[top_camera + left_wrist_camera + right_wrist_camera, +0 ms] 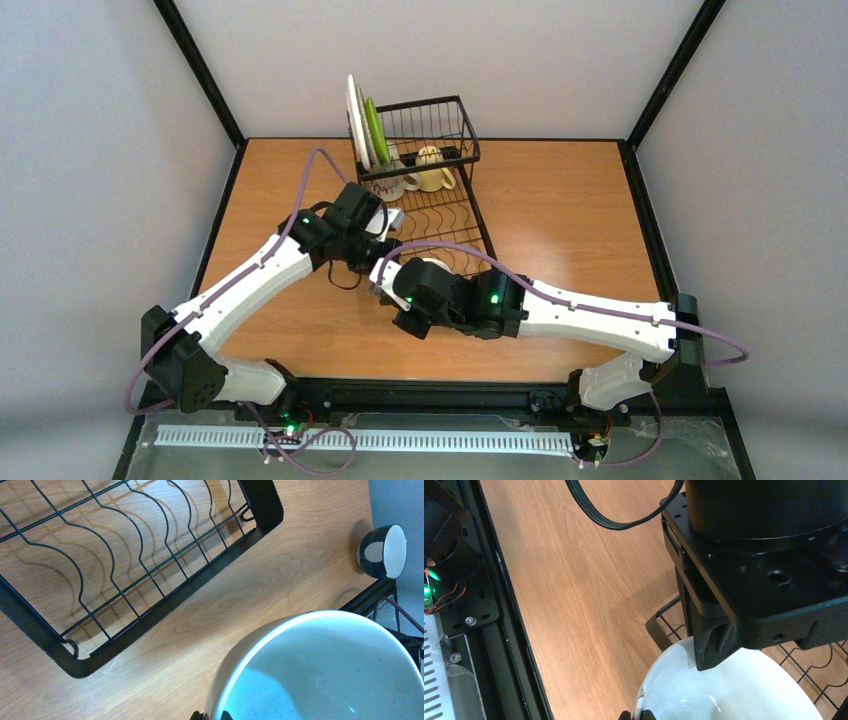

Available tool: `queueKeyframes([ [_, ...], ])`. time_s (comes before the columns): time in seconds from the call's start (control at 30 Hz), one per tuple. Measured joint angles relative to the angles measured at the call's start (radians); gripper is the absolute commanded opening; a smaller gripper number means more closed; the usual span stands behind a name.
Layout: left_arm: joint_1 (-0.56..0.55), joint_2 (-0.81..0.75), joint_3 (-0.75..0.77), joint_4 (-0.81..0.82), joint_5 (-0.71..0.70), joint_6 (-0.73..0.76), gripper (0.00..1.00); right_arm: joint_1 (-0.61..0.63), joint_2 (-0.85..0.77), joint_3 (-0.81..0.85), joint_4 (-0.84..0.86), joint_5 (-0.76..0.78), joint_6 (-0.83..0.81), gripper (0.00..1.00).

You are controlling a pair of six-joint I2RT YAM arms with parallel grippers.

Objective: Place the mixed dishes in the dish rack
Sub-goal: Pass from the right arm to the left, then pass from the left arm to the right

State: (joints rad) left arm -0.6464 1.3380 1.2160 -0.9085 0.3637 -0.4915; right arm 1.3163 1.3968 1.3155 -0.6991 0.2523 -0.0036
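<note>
Pinching the near rim of the white bowl, the left gripper has its fingers drawn fully together. Only the tips show, at the bottom edge of its wrist view, with the rim between them. From those fingers the bowl spreads ahead and to the right, its mouth open toward the camera. It is round, so it has no long axis, and the rim is the only handle.

The right gripper is likewise closed tight on the same bowl, at another spot on the rim. From its fingers the bowl spreads ahead and to the right, and one black finger of the left gripper stands on the rim just beyond. So two arms hold one bowl. I cannot tell whether it hangs clear of the table.

The dish rack lies ahead and to the left of the left fingers, with the near corner of its slotted tray close to the bowl but apart from it. Beyond the tray, upright plates and two mugs already sit in the basket section. A small dark bowl stands upright well to the right of the left fingers, at the table edge.

This looks like a hand-over. The left arm is nearer the rack, so the next move likely depends on the right fingers letting go. The left arm could then swing the bowl forward and left over the tray.
</note>
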Motion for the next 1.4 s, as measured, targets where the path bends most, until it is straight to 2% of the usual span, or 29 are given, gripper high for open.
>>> queueKeyframes([
  [0.1,0.000,0.000,-0.002,0.009,-0.010,-0.005,0.00,0.000,0.000,0.000,0.000,0.010,0.001,0.21],
  [0.23,0.000,-0.002,-0.014,0.013,-0.069,-0.010,0.00,0.000,-0.005,0.000,0.013,0.053,0.018,0.47],
  [0.37,0.000,-0.004,-0.028,0.012,-0.124,-0.021,0.00,0.000,-0.015,-0.003,0.021,0.089,0.042,0.62],
  [0.47,0.000,-0.019,-0.032,0.014,-0.162,-0.037,0.00,0.000,-0.028,-0.013,0.023,0.114,0.060,0.67],
  [0.63,0.000,-0.078,-0.059,0.040,-0.233,-0.074,0.00,0.000,-0.055,-0.017,0.021,0.193,0.111,0.90],
  [1.0,0.000,-0.245,-0.185,0.172,-0.384,-0.136,0.00,-0.041,-0.014,0.027,-0.062,0.449,0.308,0.94],
  [1.23,0.000,-0.313,-0.235,0.259,-0.406,-0.138,0.00,-0.074,0.042,0.074,-0.070,0.473,0.356,0.93],
  [1.4,0.000,-0.337,-0.270,0.309,-0.406,-0.138,0.00,-0.111,0.056,0.107,-0.060,0.462,0.360,0.89],
])
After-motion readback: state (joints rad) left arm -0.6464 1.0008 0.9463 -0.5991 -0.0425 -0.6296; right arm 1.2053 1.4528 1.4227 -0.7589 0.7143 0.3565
